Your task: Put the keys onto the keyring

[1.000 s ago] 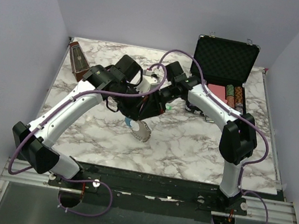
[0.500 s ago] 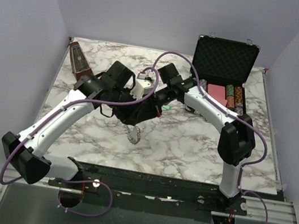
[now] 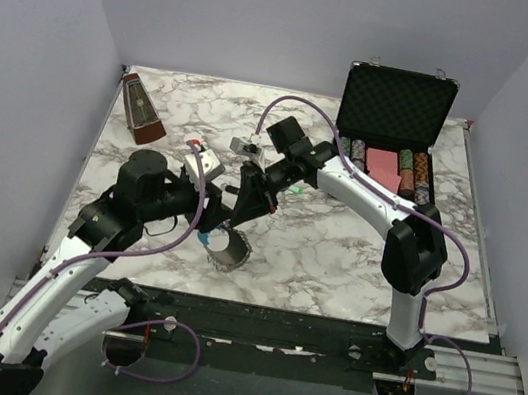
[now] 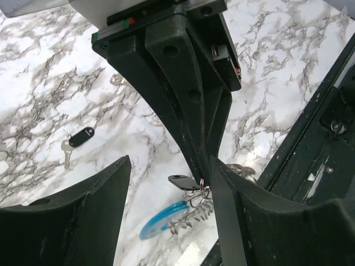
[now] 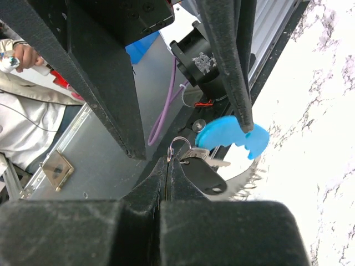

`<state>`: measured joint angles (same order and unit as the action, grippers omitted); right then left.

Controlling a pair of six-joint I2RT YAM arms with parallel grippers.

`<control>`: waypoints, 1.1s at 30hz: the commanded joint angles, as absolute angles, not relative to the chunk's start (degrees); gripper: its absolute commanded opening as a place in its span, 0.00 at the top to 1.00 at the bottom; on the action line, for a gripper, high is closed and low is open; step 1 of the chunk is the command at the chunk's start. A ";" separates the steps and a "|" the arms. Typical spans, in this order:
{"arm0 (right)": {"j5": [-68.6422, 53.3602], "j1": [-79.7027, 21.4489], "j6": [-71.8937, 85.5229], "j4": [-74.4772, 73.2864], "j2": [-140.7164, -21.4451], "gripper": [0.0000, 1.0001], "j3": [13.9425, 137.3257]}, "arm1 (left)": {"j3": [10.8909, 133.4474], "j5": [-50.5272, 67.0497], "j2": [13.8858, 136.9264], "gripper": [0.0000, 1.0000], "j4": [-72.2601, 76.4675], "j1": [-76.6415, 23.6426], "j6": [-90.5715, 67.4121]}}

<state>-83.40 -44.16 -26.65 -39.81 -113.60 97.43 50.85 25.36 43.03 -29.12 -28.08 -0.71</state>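
Top external view, from the left: a brown pyramid [image 3: 141, 108] stands at the far corner of the marble table [image 3: 335, 260]. The left arm reaches in high toward the middle. The left gripper [image 4: 171, 163] has its fingers spread apart with nothing between them; its own camera looks through the gap at the other arm's fingers.

Just right of it the keyring [image 3: 225, 249] hangs over the marble near the front edge. Whether its lowest links touch the table I cannot tell. The right gripper [image 5: 166, 177] reaches in nearly level and holds it with its jaws pressed together, pinching what looks like a thin wire loop of the ring. A black key [image 5: 205, 176] dangles beside the blue curved section [image 5: 233, 138].

A loose key [image 4: 81, 137] lies flat on the marble, well apart from the ring. A green key [image 3: 297, 191] lies farther back, close under the right arm. At the far right the black case [image 3: 397, 103] stands open, with poker chips [image 3: 415, 172] in its tray.

The ring is probably light but springy. Its toothed metal band will likely swing, so the stiff blue section or the wire end is the steadier place to grip. The keys are small, flat and slick; the plastic head is the better hold, leaving the hole free.
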 commanded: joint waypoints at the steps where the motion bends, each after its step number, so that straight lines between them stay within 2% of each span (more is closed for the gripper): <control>1: -86.04 -44.12 -27.51 -40.52 -113.55 0.99 98.61 | 46.59 28.91 38.60 0.33 -18.03 -27.69 2.45; 9: -85.34 -43.77 -27.77 -40.52 -113.64 0.99 98.26 | 32.97 33.05 24.89 0.30 -2.21 -27.51 8.79; 16: -84.11 -42.98 -34.87 -46.83 -113.20 0.99 99.58 | 30.94 32.78 23.02 0.30 -5.88 -27.42 13.70; 20: -83.58 -42.36 -39.98 -51.41 -112.94 0.99 100.28 | 30.94 40.50 24.78 0.40 -11.50 -27.42 24.50; 22: -83.76 -41.93 -40.69 -51.94 -112.94 0.99 100.20 | 31.20 40.61 25.66 0.42 -13.26 -27.51 26.97; 28: -84.20 -41.66 -41.31 -52.56 -113.29 0.99 100.37 | 33.48 42.36 29.61 0.58 -18.10 -27.42 30.50; 33: -84.38 -41.75 -41.57 -53.09 -113.47 0.99 100.63 | 33.49 41.40 30.32 0.62 -18.37 -27.42 31.03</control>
<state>-83.15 -41.60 -40.18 -51.20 -113.60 98.43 31.62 39.42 30.20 -16.73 -27.81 28.14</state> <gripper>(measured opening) 0.011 0.402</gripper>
